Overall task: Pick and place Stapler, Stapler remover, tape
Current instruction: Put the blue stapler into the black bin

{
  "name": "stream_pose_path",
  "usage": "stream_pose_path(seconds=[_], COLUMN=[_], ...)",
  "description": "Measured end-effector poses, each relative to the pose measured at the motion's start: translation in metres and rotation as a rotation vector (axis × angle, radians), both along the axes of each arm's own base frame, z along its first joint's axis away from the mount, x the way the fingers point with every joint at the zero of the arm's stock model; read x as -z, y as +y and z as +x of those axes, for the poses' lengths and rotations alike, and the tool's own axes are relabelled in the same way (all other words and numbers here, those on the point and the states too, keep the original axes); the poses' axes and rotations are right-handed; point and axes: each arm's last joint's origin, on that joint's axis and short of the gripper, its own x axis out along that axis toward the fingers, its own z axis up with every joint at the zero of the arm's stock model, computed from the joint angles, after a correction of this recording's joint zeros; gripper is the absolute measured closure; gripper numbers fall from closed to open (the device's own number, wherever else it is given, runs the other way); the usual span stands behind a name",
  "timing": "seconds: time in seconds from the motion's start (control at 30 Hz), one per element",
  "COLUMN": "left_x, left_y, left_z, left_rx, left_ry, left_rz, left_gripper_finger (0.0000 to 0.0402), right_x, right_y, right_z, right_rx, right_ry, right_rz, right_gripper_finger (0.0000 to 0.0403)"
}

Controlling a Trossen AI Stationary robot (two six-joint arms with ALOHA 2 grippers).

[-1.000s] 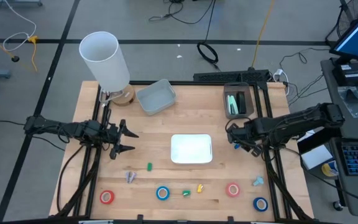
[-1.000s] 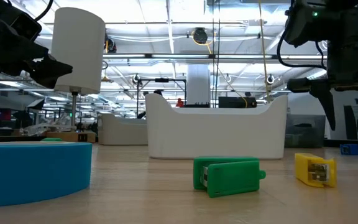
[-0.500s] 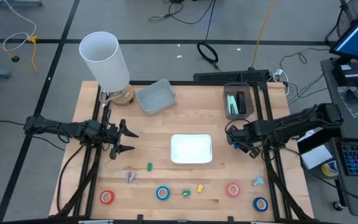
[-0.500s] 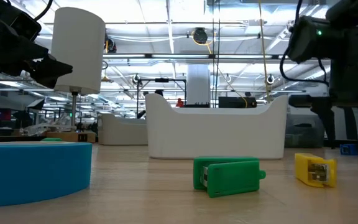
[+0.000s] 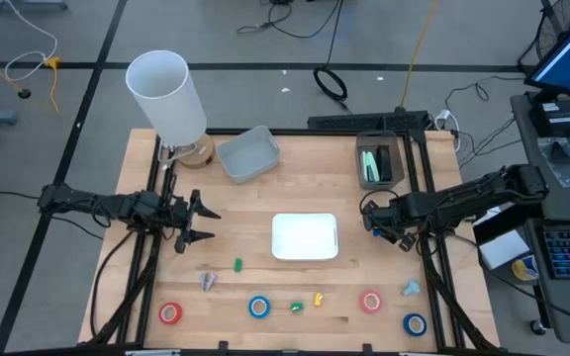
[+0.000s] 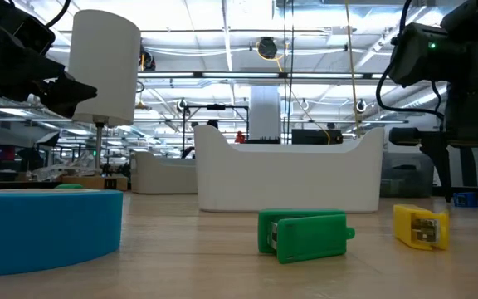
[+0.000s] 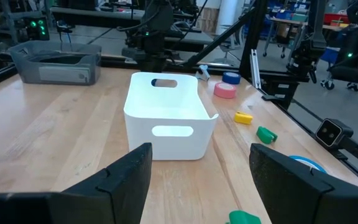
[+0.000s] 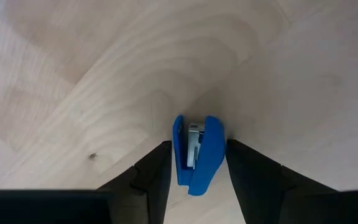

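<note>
Right hand, fingers pointing down at the bench, with a small blue stapler lying between the two dark fingers. The fingers stand part-way apart and bracket the stapler's two long sides; whether they already press on it cannot be told, and it appears to rest on the wood, not lifted. Seen from above, this right hand sits just off the right edge of the white bin, with the stapler partly hidden beneath it.

Handling, as a judgement: the stapler is a rigid plastic shell with a metal insert, light and not fragile, but its smooth rounded flanks could slip or twist out of a shallow pinch. The best hold is across the narrow width near mid-length, fingers low on the sides, so that the hinged halves are squeezed together and not levered open.

Left hand waits left of the white bin, its fingers spread wide, holding nothing.

Farther out, along the near edge of the bench: a red tape roll, a blue tape roll, a second red roll and a second blue roll, all well apart from both hands.
</note>
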Motion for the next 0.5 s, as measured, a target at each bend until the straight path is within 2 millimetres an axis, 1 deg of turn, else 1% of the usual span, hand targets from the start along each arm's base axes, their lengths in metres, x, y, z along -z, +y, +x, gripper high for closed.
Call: stream_pose_path(seconds=[0.5], left_x=[0.0], left_y=[0.0], left_z=[0.0], left_rx=[-0.001], left_ry=[0.001], left_rz=[-0.001], left_gripper_finger=[0.0133], right_x=[0.0005], right_y=[0.0001], right_z=[0.0005], right_rx=[-0.038], right_ry=[-0.003], right_rz=[-0.004], right_gripper_finger=[0.0253])
